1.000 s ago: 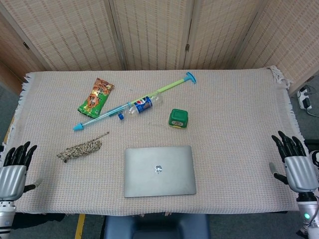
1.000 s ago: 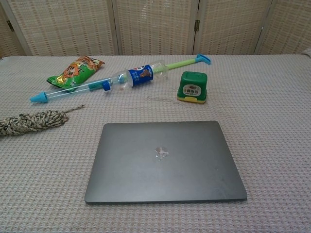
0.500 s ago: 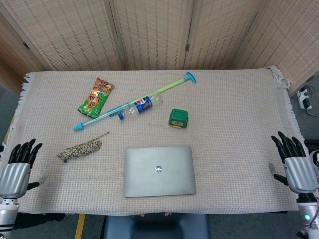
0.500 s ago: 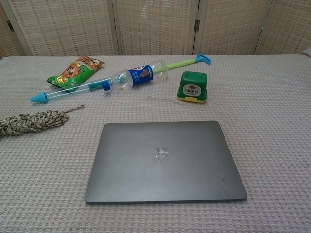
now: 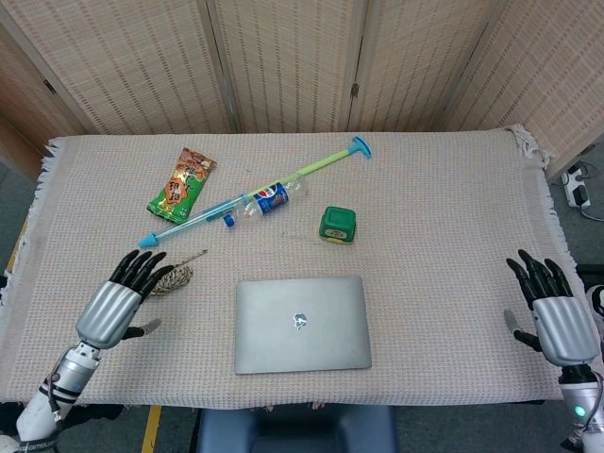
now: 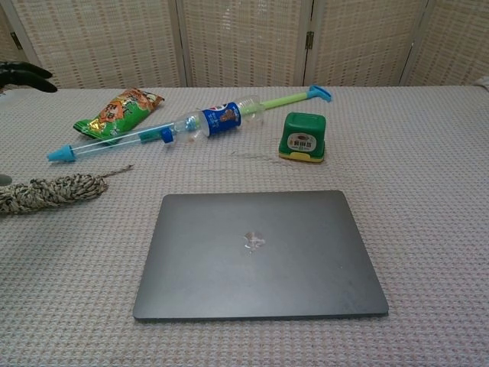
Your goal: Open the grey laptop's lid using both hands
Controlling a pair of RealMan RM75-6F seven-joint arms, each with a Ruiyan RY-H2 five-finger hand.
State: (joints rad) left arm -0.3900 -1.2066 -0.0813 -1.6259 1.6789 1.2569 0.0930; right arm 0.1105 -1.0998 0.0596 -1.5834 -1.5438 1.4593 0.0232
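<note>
The grey laptop (image 5: 301, 324) lies flat near the table's front edge with its lid down; the chest view shows it as the grey laptop (image 6: 260, 254) filling the lower middle. My left hand (image 5: 117, 303) hovers over the table left of the laptop, fingers spread and holding nothing, partly covering a rope bundle. Only its dark fingertips (image 6: 23, 74) enter the chest view at the upper left. My right hand (image 5: 551, 310) stays over the table's right edge, fingers apart and empty.
A twisted rope bundle (image 6: 46, 193) lies left of the laptop. Behind it are a green snack bag (image 5: 181, 181), a long blue-and-green water pump toy (image 5: 255, 201) with a plastic bottle (image 5: 269, 198), and a green plastic tub (image 5: 337, 225). A knitted cloth (image 5: 444, 217) covers the table.
My left hand has swung from over the table's left edge inward over the rope bundle, toward the laptop. My right hand has barely shifted. The laptop has not moved.
</note>
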